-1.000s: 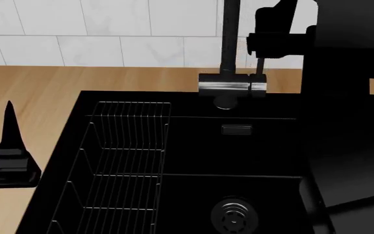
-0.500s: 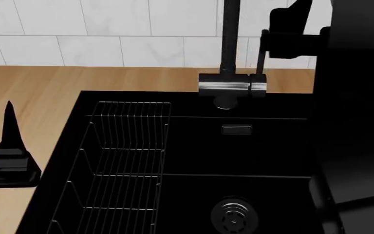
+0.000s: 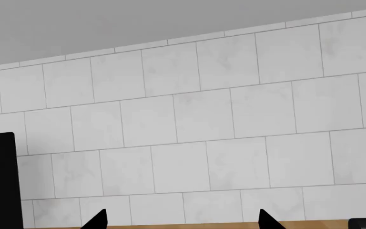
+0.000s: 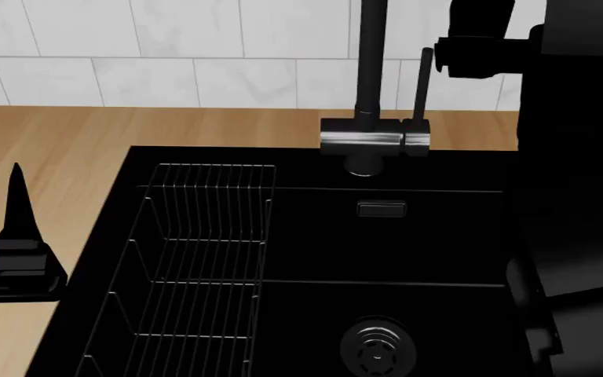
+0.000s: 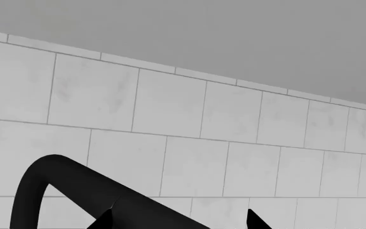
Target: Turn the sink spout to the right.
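**When the Spout Must Swing Right: Contact Method and Parts Count**

While the right tool (image 5: 177,222) has its fingertips spread apart, the bend at the top of the spout (image 4: 372,63) lies just ahead of them in the right wrist view. Whether either fingertip touches the tube cannot be told.

**Location.** The spout rises from a chrome cylinder (image 4: 375,141) at the middle of the back edge of the sink (image 4: 312,236), in front of the tiled wall (image 4: 176,47). A thinner lever rod (image 4: 422,82) stands just beside it on the right.

**Procedure (recommended).**
1. Keep the right tool above the lever rod, so that only the thick tube is engaged.
2. Place one fingertip against the left side of the bend, or close both around the tube.
3. Push along an arc about the upright tube, not in a straight line, so that the contact does not slip off.
4. Apply force high on the bend, where leverage is probably greatest.

**Idle arm.** The left tool (image 3: 181,222) also has its fingertips apart. It sits low over the counter (image 4: 60,133), left of the sink and well apart from the spout.

**Count.**
- Spout: one
- Lever rod: one
- Chrome cylinder: one
- Sink: one
- Wire rack (image 4: 202,259): one
- Drain (image 4: 377,345): one
- Tools: two
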